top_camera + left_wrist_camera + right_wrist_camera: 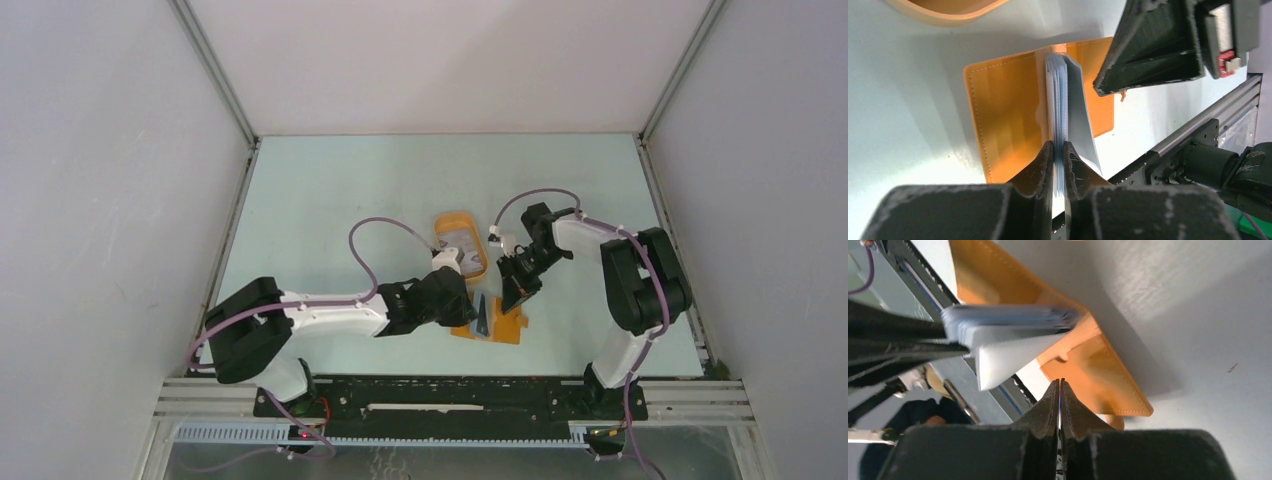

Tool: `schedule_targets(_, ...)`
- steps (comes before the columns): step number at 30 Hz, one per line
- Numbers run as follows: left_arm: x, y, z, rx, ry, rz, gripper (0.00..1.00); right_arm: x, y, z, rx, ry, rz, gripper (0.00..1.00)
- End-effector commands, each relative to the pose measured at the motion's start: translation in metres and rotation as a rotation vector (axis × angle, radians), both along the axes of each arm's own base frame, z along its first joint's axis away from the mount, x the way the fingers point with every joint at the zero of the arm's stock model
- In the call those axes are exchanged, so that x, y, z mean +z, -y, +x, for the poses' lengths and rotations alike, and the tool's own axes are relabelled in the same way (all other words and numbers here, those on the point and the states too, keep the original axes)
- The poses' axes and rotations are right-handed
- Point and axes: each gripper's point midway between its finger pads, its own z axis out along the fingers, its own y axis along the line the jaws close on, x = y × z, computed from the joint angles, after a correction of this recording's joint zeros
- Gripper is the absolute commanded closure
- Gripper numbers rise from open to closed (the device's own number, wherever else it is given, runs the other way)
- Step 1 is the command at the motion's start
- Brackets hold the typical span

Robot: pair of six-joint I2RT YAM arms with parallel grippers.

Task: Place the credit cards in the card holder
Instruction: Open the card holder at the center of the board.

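Observation:
The card holder [1005, 115] lies open and flat on the table, orange, also in the top view [505, 328] and the right wrist view [1098, 372]. My left gripper [1058, 146] is shut on a stack of the holder's pale grey-blue plastic sleeves [1057, 95] standing on edge along its fold. One sleeve [1080, 117] leans away to the right. In the top view the left gripper [468, 300] sits over the holder's left half. My right gripper [1059, 384] is shut with nothing in it, just above the holder's right half [518, 290]. The sleeves [1013, 320] fan out beside it.
An oval orange tray [447, 220] with a card [462, 245] in it stands just behind the holder; its rim [943, 12] shows in the left wrist view. The metal rail [1198, 122] of the table's near edge runs close to the holder.

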Motion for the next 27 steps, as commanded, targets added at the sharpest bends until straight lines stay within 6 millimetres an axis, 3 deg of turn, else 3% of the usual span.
schedule_targets(1, 0.008, 0.009, 0.004, -0.023, 0.031, 0.033, 0.83, -0.009, -0.01, 0.012, -0.106, -0.057, -0.056, 0.92)
schedule_targets(11, 0.022, 0.049, -0.005, -0.105, -0.003, -0.155, 0.67, -0.018, -0.007, 0.014, -0.122, -0.062, -0.112, 0.93)
schedule_targets(18, 0.039, 0.054, -0.005, -0.105, 0.024, -0.249, 0.57, -0.017, -0.006, 0.015, -0.126, -0.064, -0.108, 0.92)
schedule_targets(27, 0.037, 0.062, -0.005, -0.116, 0.01, -0.287, 0.57, -0.011, -0.001, 0.02, -0.145, -0.057, -0.09, 0.92)
